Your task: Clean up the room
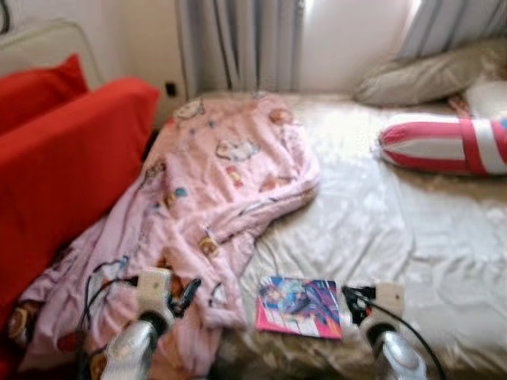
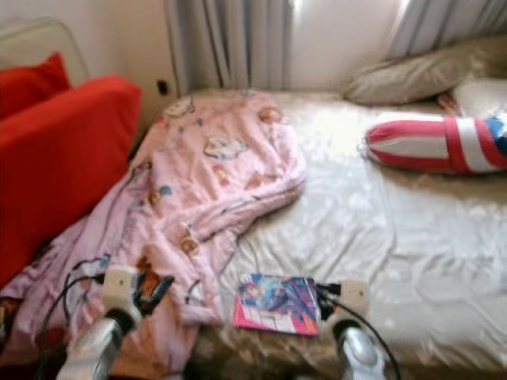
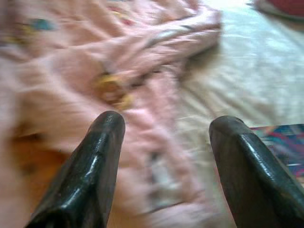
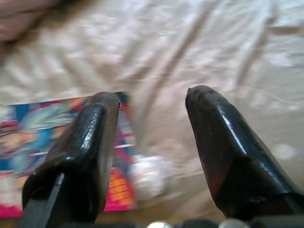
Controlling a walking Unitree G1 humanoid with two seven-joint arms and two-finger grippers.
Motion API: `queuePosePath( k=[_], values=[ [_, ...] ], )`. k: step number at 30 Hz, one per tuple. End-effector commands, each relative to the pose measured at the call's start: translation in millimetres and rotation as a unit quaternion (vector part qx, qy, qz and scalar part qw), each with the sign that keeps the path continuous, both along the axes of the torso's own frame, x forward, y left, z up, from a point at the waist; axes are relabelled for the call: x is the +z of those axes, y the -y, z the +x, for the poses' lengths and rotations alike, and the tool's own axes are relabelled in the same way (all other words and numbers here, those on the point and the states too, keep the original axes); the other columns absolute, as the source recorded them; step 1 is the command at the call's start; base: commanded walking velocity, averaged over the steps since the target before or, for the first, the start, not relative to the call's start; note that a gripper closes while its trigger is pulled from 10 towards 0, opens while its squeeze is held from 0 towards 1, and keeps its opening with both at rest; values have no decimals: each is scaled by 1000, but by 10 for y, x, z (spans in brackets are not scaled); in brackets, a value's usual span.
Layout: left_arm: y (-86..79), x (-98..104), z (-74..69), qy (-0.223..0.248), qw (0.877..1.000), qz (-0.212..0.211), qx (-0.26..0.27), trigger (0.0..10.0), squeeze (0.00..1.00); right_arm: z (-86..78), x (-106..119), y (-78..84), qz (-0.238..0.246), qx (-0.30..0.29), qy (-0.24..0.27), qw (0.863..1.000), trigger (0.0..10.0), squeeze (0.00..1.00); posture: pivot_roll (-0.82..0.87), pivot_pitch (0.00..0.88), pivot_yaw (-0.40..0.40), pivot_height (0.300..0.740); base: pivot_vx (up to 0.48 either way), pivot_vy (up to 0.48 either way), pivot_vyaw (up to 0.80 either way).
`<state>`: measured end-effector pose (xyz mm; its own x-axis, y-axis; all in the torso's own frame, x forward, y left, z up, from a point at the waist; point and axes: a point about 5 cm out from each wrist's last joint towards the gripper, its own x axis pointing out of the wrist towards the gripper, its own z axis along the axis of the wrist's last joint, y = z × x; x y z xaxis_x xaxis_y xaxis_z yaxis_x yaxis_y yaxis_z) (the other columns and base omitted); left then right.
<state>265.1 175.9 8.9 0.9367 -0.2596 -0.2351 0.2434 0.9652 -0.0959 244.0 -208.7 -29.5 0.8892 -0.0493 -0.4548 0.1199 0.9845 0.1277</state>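
Both pairs of jaws stand open with nothing held. Seen from the left eye, the left gripper (image 1: 188, 293) sits at the lower left of the frame, over the pink blanket (image 1: 214, 182), and the right gripper (image 1: 354, 299) sits at the lower right, just beside the right edge of the comic book (image 1: 299, 306). That book lies flat on the bed (image 1: 380, 229) near its front edge, at the lower middle, with the blanket's hem just left of it. The blanket runs from the upper middle down to the lower left, rumpled, its lower end hanging off the bed. A red sofa (image 1: 63, 158) fills the left side, touching the blanket. At the right edge lies a red and white striped bolster (image 1: 444, 144), with a beige pillow (image 1: 428, 75) above it in the upper right. Grey curtains (image 1: 238, 43) hang along the top. The right eye view gives the same scene, blurred, with the book at the lower middle between the two arms. From the left wrist, two black fingers (image 3: 90, 175) stand wide apart at the bottom of the frame; pink blanket covers the left and middle, pale sheet the right, and a corner of the book shows at the right edge beside the right-hand finger. From the right wrist, the fingers (image 4: 83, 156) are likewise spread; the book lies at the lower left, partly behind the left-hand finger, on creased cream sheet.
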Motion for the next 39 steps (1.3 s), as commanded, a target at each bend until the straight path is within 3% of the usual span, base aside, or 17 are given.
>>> queuePosePath(
  k=[1,4,11,14,16,17,18,19,20,24,25,32,36,37,39],
  values=[
    [-128,-14,-29,-8,1000,14,11,10000,0,54,11,-101,10,10,1,1000,10000,0,39,29,-9,641,0,0,0],
    [-113,-9,-29,-7,1000,13,7,10000,0,68,5,-121,6,20,-7,1000,10000,0,42,42,-7,641,0,0,0],
    [-85,-3,-40,-7,1000,13,-2,10000,0,93,-17,-58,13,-35,-38,999,10000,0,40,79,19,641,0,0,0],
    [-56,7,-45,-8,1000,11,-11,10000,0,119,-30,-124,42,-41,-50,997,10000,0,51,108,39,641,0,0,0],
    [-43,15,-34,-9,1000,14,-17,10000,0,117,-54,-186,37,-26,-66,997,10000,0,60,125,42,641,0,0,0],
    [-39,24,-15,-9,1000,14,-17,10000,0,112,-65,-200,33,-21,-73,997,10000,349,63,131,43,641,0,0,0],
    [-32,42,3,-7,1000,13,-18,10000,0,96,-85,-209,29,-17,-84,996,10000,827,71,142,43,641,0,0,0],
    [-32,42,3,-7,1000,13,-18,10000,0,96,-85,-209,29,-17,-84,996,10000,827,71,142,43,641,0,0,0],
    [-25,71,26,-2,1000,12,-18,10000,0,83,-95,-193,36,-24,-86,995,10000,1000,84,158,45,641,0,0,0],
    [-15,119,36,5,1000,10,-18,10000,0,51,-115,-140,42,-47,-93,994,10000,980,99,185,51,641,0,0,0],
    [-5,125,32,5,1000,9,-22,10000,0,56,-109,-121,37,-51,-93,994,10000,0,104,200,54,641,0,0,0],
    [-60,124,-99,1,999,17,-33,10000,0,190,25,-11,21,-81,-58,995,10000,0,131,238,66,641,0,0,0],
    [-88,132,-145,-1,999,19,-31,10000,0,269,85,-22,-9,-39,-55,998,10000,0,142,253,71,641,0,0,0],
    [-101,142,-188,-3,999,20,-31,10000,0,342,146,-28,-53,13,-52,997,10000,0,147,258,73,641,0,0,0],
    [-112,141,-223,-5,999,21,-31,10000,0,386,188,-5,-60,27,-50,997,10000,0,148,263,73,641,0,0,0]
  ],
)
